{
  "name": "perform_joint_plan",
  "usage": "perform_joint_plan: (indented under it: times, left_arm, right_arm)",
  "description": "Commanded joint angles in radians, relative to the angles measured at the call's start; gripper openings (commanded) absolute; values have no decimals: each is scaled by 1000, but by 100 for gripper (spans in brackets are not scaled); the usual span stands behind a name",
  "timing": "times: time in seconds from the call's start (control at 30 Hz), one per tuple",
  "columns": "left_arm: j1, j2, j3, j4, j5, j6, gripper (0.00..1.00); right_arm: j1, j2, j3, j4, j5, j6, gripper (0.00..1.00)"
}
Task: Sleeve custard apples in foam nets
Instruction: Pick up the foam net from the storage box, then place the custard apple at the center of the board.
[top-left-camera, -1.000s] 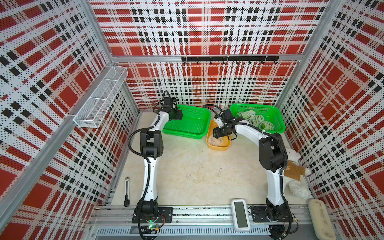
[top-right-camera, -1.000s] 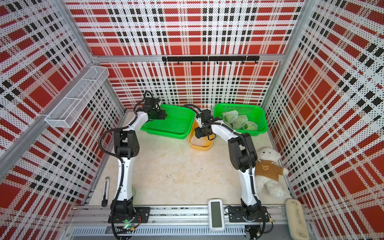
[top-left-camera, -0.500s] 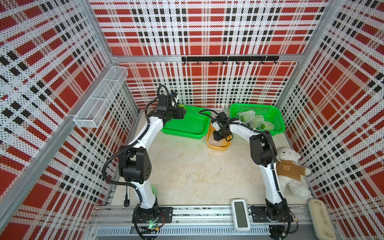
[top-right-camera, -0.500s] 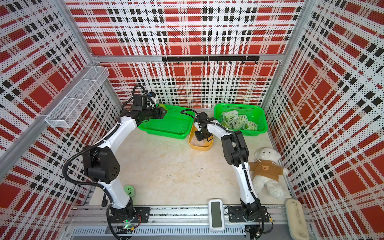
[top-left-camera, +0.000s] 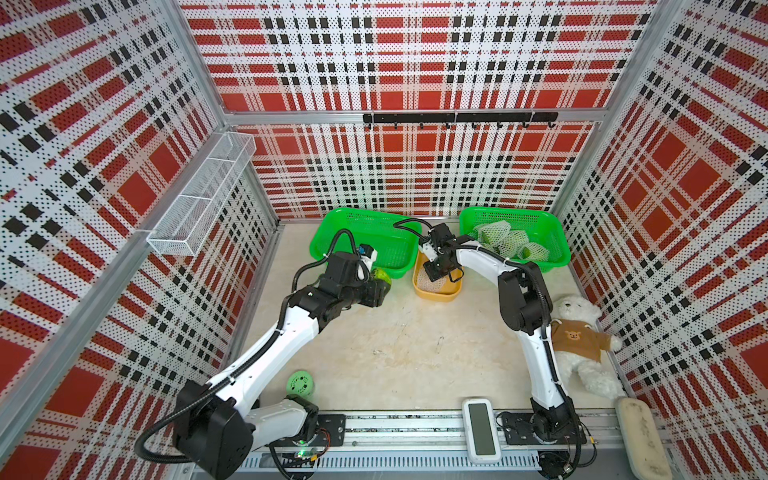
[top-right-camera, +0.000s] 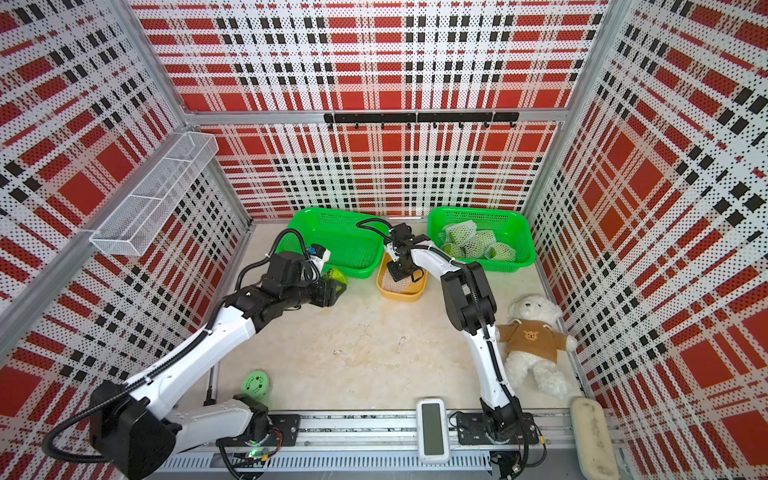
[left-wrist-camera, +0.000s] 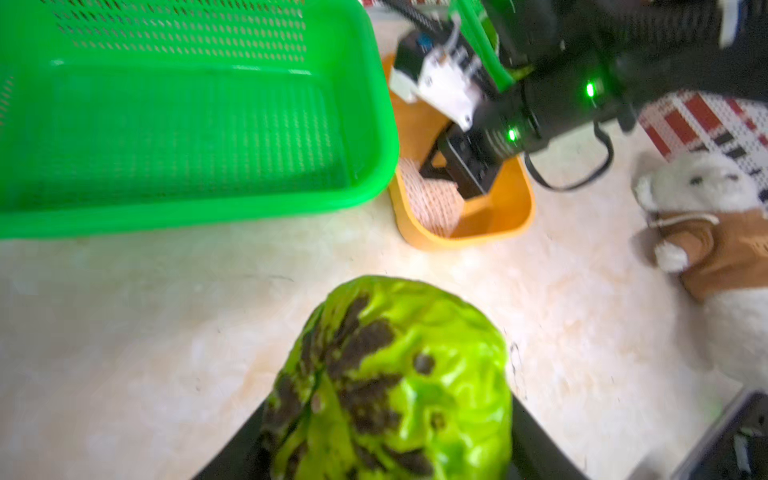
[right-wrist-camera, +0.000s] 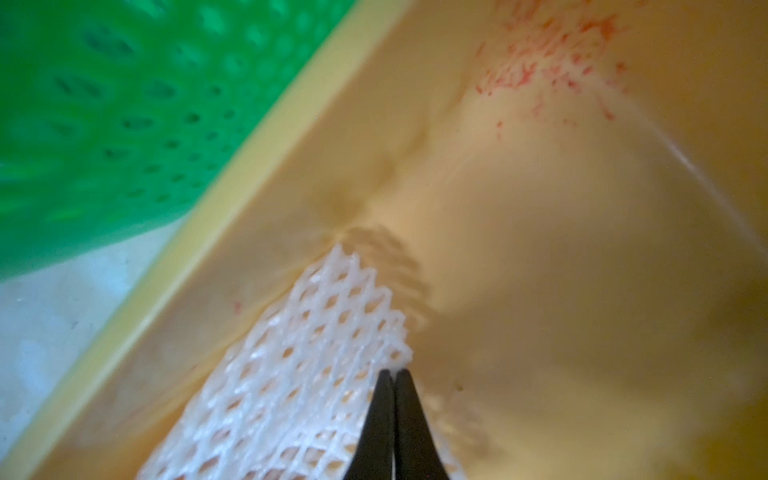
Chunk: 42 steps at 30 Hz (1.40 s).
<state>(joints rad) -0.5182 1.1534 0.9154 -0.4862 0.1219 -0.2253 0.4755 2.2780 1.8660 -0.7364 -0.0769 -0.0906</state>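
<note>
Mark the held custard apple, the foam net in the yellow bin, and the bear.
custard apple (left-wrist-camera: 395, 382), left wrist view, dark-patched front skin
foam net (right-wrist-camera: 307, 365), right wrist view, middle of the mesh
bear (top-left-camera: 577, 338), in a top view, brown sweater

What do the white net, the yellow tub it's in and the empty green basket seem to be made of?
Foam net: soft white foam mesh, matte, stretched diamond holes. Yellow tub: likely moulded plastic, smooth, faintly glossy walls. Green basket: likely plastic, shiny rim, slotted walls.

Custard apple looks glossy, foam net matt, basket smooth plastic.
</note>
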Motion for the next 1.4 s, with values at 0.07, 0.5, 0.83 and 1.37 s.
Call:
perform_joint_plan:
  times: [0.07,0.5,0.83,1.37]
  left_arm:
    - [-136,-72,-173,30,-98,-149,48]
    - [-342,67,-431,312,-132,-316,56]
    - [-347,115,-344,215,-127,-282,99]
    - [-127,-221,-93,-30,291,-69,100]
  right_arm:
    - [-4,-177,-56,93,1,-36,0]
    - [4,-494,-282,190,-52,-80,0]
    - [6,-771,-452,218,-185,-95,0]
    - [28,-940,-589,282,-510,-291,1]
